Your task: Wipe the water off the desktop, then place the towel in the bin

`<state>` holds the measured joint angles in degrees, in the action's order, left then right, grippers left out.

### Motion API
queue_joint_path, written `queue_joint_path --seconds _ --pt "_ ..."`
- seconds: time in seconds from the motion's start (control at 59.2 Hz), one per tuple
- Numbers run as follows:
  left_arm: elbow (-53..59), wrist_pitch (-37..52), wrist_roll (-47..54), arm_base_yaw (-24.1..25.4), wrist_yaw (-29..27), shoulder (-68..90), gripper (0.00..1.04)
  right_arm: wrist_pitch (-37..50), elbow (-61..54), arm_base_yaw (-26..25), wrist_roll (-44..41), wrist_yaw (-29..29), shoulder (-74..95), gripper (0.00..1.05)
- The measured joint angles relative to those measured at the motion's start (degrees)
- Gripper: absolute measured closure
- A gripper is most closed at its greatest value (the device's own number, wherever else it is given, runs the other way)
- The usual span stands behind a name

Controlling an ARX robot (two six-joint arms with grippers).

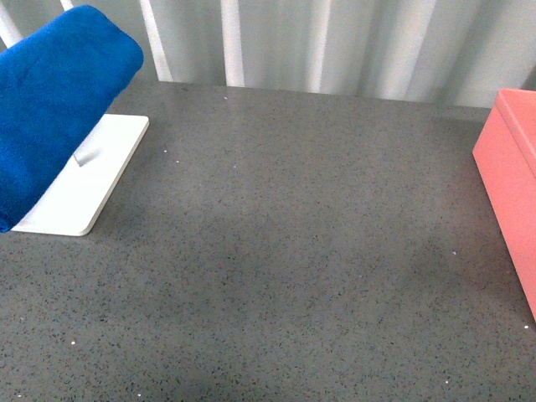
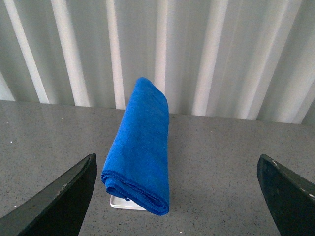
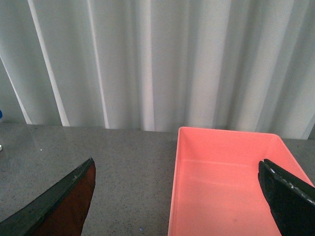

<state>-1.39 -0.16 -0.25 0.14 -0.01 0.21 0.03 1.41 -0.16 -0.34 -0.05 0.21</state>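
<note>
Front view: the towel sits folded and bulky at upper left over a white tray on the counter, with the bin at the right edge. Left wrist view: the left fingers are spread wide and empty, framing the towel, which looks soft, thick and probably floppy, so pinch deep across its lower folded end. Right wrist view: the right fingers are likewise released, with the bin at lower right.

Towel at my 10 o'clock, raised over tray on desktop; bin at my 3 o'clock, on desktop too, well apart from towel; backdrop behind at 12
</note>
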Motion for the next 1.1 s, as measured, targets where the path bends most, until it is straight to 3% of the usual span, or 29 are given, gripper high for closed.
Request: queue_joint_path --seconds 1.099 --pt "0.00 0.00 0.00 0.00 0.00 0.00 0.07 0.00 0.00 0.00 0.00 0.00 0.00 0.07"
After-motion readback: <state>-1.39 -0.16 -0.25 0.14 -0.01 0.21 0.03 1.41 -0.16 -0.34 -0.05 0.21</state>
